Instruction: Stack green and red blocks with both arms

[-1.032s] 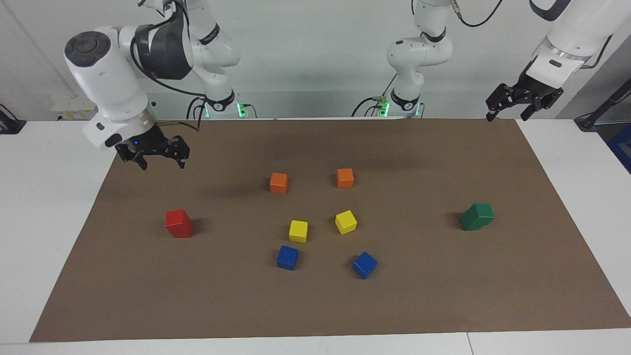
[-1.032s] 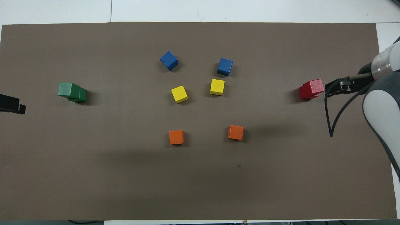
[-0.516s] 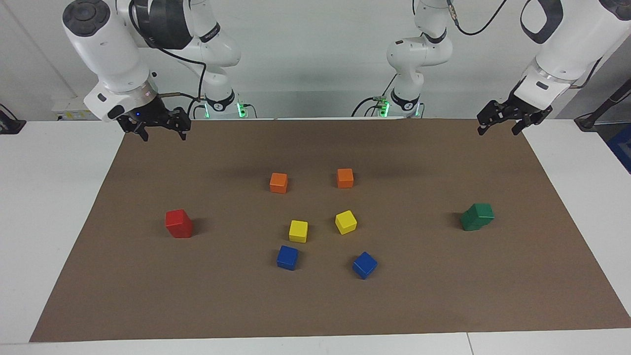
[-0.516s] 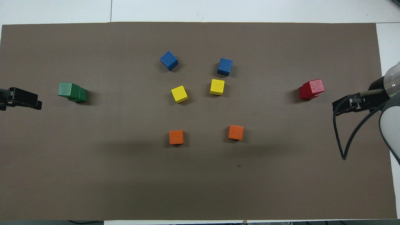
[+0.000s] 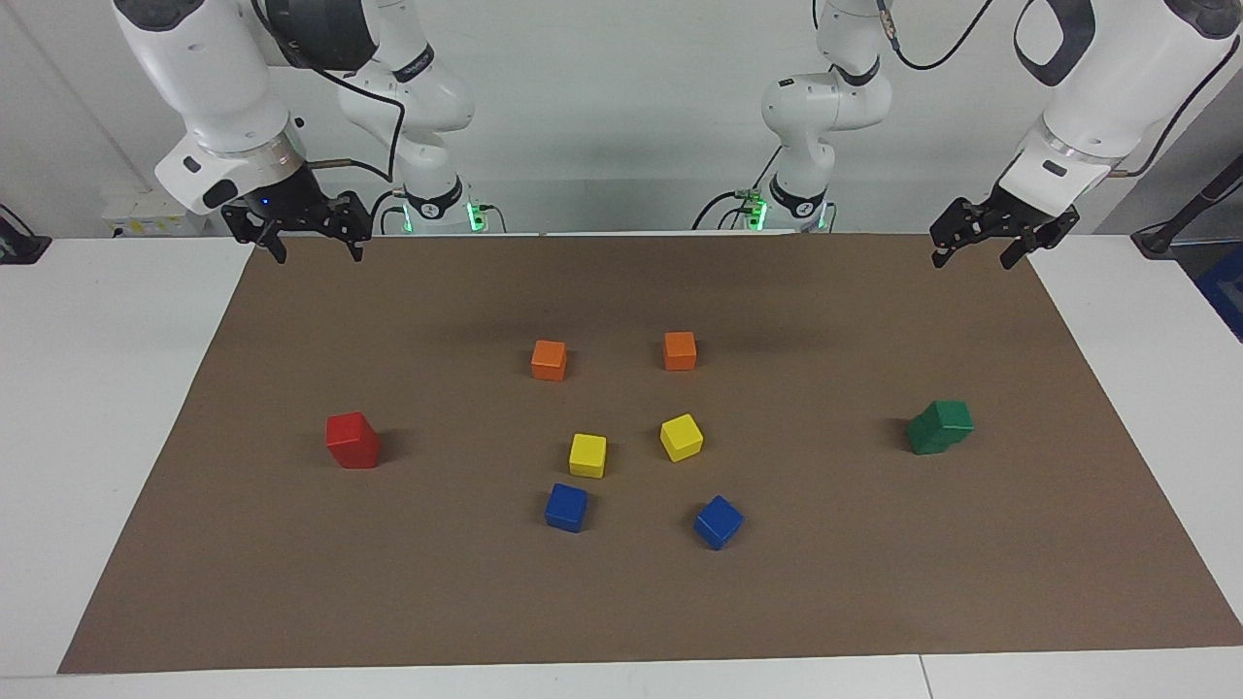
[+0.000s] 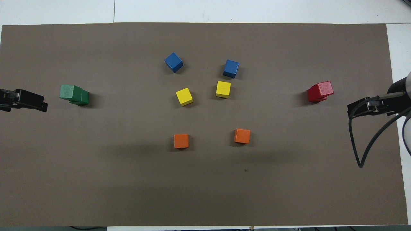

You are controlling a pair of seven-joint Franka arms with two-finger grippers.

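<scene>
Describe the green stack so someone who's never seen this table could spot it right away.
Start from the brown mat covering the table and go toward the left arm's end. The green stack stands there alone, apart from the middle cluster of single cubes. It is the only green thing, two cubes high, the top one sitting askew on the lower.

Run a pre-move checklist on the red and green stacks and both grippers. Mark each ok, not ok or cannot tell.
1. Red stack built, one block on the other: ok.
2. Green stack built: ok, though the top block sits offset.
3. Left gripper raised, open, holding nothing: ok.
4. Right gripper raised, open, holding nothing: ok.
5. Orange cubes, yellow cubes and blue cubes apart from both stacks: ok.
6. Green stack steady enough to stand: cannot tell.
</scene>
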